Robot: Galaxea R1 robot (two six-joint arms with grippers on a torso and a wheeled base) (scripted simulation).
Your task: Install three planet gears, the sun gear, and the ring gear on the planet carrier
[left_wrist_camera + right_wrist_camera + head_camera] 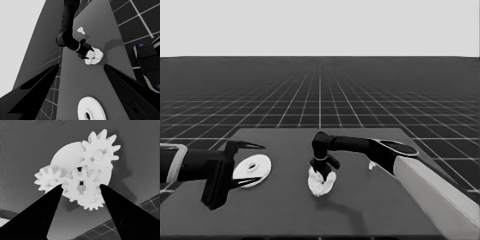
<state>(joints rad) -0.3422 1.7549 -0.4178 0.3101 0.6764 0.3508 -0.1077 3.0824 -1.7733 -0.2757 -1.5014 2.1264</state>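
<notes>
In the right wrist view, four gears point(81, 185) crowd the smaller round part point(65, 157).

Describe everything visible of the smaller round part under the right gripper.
The smaller round part is a flat white disc lying near the table's middle. Four small toothed gears sit on it, three around a fourth, off-centre gear that isn't meshed with them, and they hide most of its face and its hole; their teeth overhang its edge. The right gripper hangs just above, its fingers either side of the fourth gear. The larger round part lies apart, to the left.
</notes>
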